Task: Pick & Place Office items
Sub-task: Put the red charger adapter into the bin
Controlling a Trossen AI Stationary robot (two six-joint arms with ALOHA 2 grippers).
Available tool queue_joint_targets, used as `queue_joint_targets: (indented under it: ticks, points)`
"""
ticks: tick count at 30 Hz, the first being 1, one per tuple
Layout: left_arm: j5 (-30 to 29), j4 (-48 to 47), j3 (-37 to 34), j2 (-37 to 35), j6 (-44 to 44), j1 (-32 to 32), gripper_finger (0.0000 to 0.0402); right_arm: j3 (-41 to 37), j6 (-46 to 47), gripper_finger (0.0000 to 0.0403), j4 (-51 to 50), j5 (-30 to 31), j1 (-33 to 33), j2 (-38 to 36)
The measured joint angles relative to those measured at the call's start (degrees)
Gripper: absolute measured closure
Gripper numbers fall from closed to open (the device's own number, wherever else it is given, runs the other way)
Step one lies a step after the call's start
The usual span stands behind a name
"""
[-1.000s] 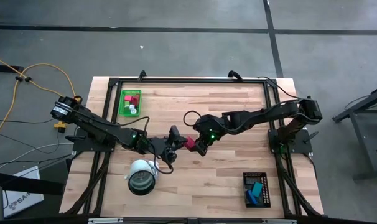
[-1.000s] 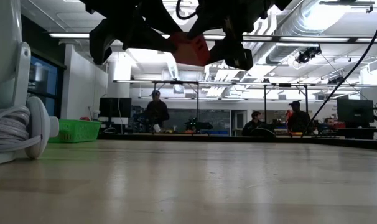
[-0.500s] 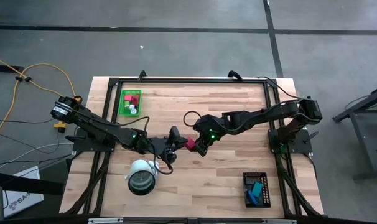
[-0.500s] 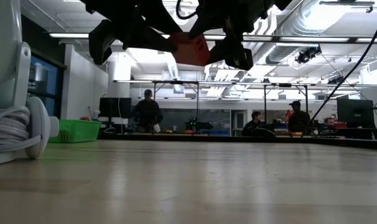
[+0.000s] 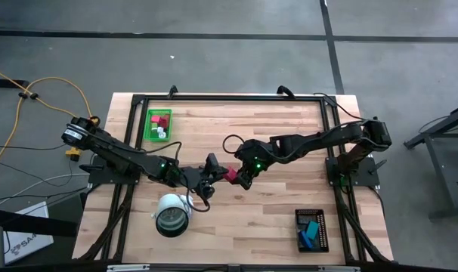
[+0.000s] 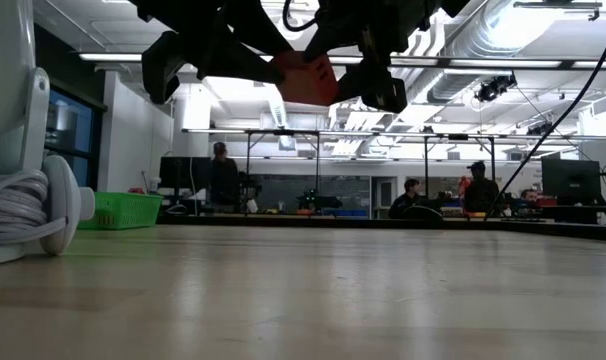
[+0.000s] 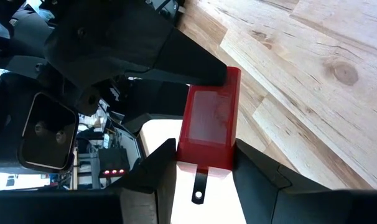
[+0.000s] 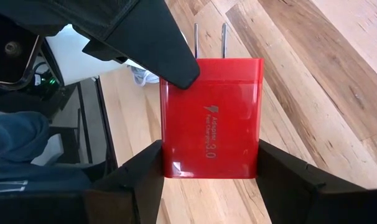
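Red block [image 8: 211, 118]: rigid, smooth plastic, judged light; flat sides suit gripping.
Left hand [image 5: 211, 175]: clamped on block.
Right hand [image 5: 239, 177]: clasps block's sides.

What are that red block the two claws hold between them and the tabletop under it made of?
The red block looks like glossy moulded plastic: smooth, shiny faces, pale printed lettering, and two metal prongs at one end, so probably a plug-in charger. The tabletop looks like pale wooden planks with a smooth finish, showing grain lines and a knot.
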Motion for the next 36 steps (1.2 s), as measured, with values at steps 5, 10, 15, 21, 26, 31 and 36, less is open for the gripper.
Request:
queue_joint_targets:
  ticks: [5,10,15,21,26,31,36]
  points:
    - [0.0,0.0,0.0,0.0,0.0,0.0,0.0275,0.0,0.0,0.0193,0.0,-0.1,0.0,0.0]
    - [-0.2,0.0,0.0,0.0,-0.2,0.0,0.0275,0.0,0.1,0.0187,0.1,-1.1,0.0,0.0]
    - [-0.4,0.5,0.0,0.0,0.0,-0.1,0.0275,0.0,-0.3,0.0169,0.8,-1.4,-0.1,0.0]
    - [-0.7,0.3,0.0,0.0,0.0,-0.8,0.0275,0.0,-1.3,0.0140,0.4,-1.6,-0.1,0.0]
    - [-0.9,-0.5,0.0,0.0,0.0,-1.0,0.0275,0.0,-1.3,0.0128,0.2,-3.4,-0.1,0.0]
    - [-0.9,-1.0,0.0,0.0,-1.2,-1.0,0.0275,0.0,-1.4,0.0128,0.1,-6.0,-0.1,0.0]
    - [-1.7,-1.2,0.0,0.0,-1.6,-1.0,0.0275,0.0,-1.4,0.0129,0.0,-6.5,-0.1,0.0]
